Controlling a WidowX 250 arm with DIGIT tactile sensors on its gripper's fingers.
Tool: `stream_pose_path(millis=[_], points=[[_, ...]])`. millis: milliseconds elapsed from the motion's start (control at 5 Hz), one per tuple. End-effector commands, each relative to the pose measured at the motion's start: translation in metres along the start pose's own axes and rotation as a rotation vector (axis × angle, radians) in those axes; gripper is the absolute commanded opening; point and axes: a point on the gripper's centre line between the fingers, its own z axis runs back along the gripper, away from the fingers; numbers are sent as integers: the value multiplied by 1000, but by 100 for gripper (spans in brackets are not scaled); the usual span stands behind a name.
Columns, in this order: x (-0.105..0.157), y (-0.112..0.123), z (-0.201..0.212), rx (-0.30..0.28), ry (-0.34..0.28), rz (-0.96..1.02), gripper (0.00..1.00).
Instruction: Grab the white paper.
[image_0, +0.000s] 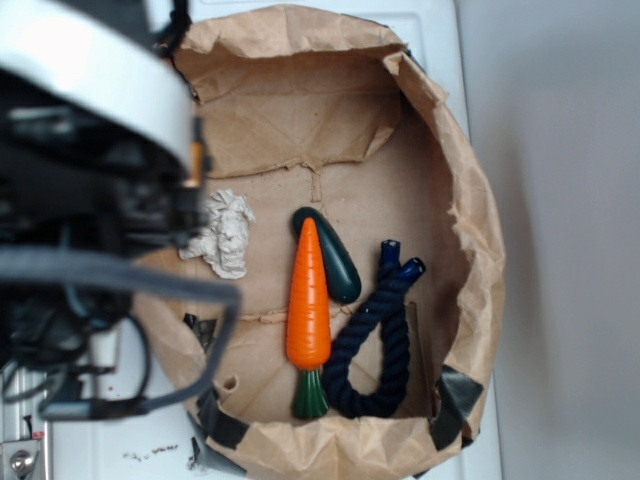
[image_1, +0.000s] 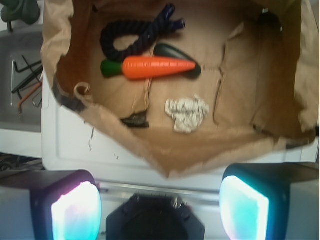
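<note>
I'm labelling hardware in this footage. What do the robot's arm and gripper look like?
In the wrist view the gripper has two dark blocky fingers, their pads glowing pale cyan-green with pinkish edges, either side of a black housing. In the exterior view the arm is black with a white curved cover and loose dark cables.

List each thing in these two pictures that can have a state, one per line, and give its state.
white paper: crumpled, lying free on the bag floor, not held
carrot: lying flat, touching the dark green piece
dark green piece: lying flat, partly under the carrot
blue rope: looped, lying beside the carrot
brown paper bag: torn open, walls up
tool: open, empty, outside the bag
</note>
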Motion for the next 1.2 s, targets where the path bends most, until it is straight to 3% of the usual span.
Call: stream_pose_path(millis=[0, 400, 1000], points=[[36, 26, -33, 51, -112, -24, 100], [31, 32, -88, 55, -67, -78, 100], [22, 67, -130, 185, 48, -16, 100]])
